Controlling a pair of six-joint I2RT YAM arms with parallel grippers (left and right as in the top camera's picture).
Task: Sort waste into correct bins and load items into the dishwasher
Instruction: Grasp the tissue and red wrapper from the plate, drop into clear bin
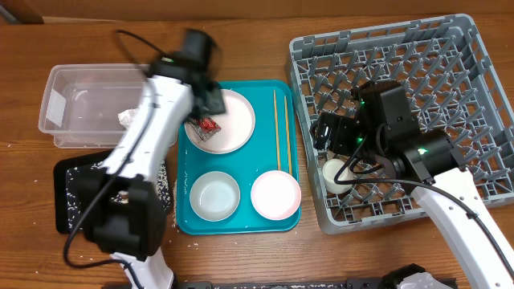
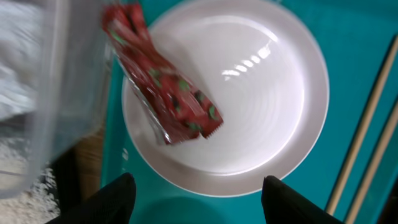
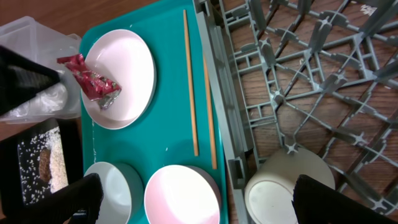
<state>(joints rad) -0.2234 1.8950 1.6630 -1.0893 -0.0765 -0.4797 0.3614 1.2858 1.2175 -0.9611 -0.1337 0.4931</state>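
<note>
The left claw [image 2: 205,199] is spread wide over the plate [image 2: 261,112] and grips nothing. The red wrapper [image 2: 168,87] sits at the plate's rim on the tub [image 1: 80,104] side, clear of both fingers. The right claw [image 3: 208,199] is likewise wide apart and empty, above the rack [image 3: 311,74] edge, near an upturned cup [image 3: 286,186] in the rack. Chopsticks [image 3: 189,81] and two bowls [image 1: 215,195] lie on the teal tray [image 1: 261,154]. Scraps [image 3: 43,162] dot the black tray [image 1: 63,201].
</note>
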